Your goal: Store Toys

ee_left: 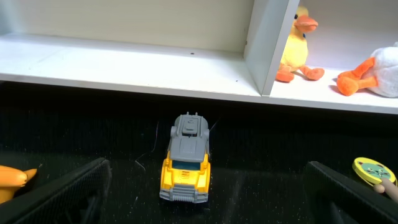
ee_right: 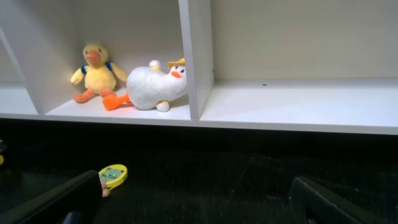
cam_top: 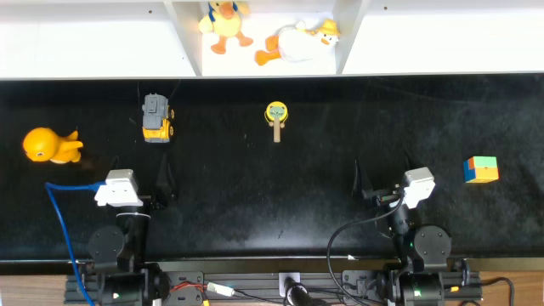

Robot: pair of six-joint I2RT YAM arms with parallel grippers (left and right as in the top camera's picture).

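Plainly nothing is in hand yet, so the job starts with a clean first grasp. At the far left of the black table (cam_top: 255, 200) the orange duck (cam_top: 51, 145) lies on its own, well apart from the shelf (cam_top: 93, 51) at the back. Just to its right the left gripper (ee_left: 208, 165) hangs well above the table with its fingers spread wide and empty, and in its wrist view the toy truck (ee_left: 186, 158) sits squarely between them, a little ahead, nose toward the arm. That makes the truck the likely first pick. It probably pays to go straight forward, close across the yellow body rather than the grey cab on top, and lift well clear of the shelf's front edge before setting it in the bare left compartment. The middle compartment already holds a yellow plush duck (cam_top: 224, 21) and a white plush duck (cam_top: 299, 42). In front of it a round yellow rattle (cam_top: 276, 117) lies flat with its stick toward the arms. The right gripper (ee_right: 196, 179) is likewise spread and empty, facing the bare right compartment, and the coloured cube (cam_top: 480, 169) rests near it at the far right, apart from everything else.
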